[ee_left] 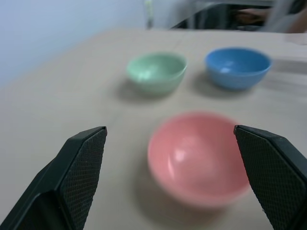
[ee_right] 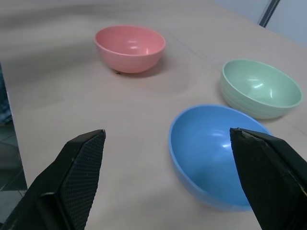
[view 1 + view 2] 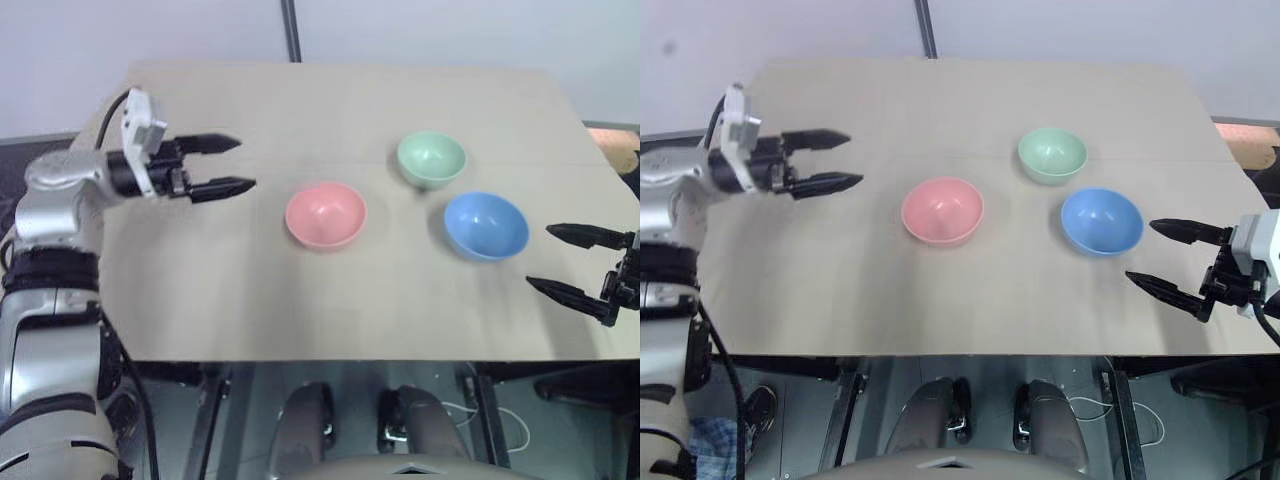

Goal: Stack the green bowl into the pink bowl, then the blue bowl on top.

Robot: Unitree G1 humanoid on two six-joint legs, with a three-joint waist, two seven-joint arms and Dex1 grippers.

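Three bowls sit apart and upright on a tan worktop [image 3: 300, 120], none yet nested. The pink bowl [image 3: 326, 214] lies near the centre; the green bowl [image 3: 431, 158] is at about two o'clock from it, and the blue bowl [image 3: 486, 225] at three o'clock, just beside the green one without touching it. All three are empty.

The left pincer [image 3: 228, 165] hovers at the pink bowl's nine o'clock, fingers spread and holding nothing. The right pincer [image 3: 565, 262] waits at the blue bowl's four o'clock, likewise spread and empty.

The step in hand looks to be the first: lifting the green bowl. The right pincer seems the better placed, though the blue bowl stands partly between it and its target, so an approach from above would avoid knocking it. Pinching one wall at the rim, one finger inside and one outside, should hold the glossy bowl best. It would then need carrying level and lowering centred over the pink bowl before release, so it seats rather than tips.
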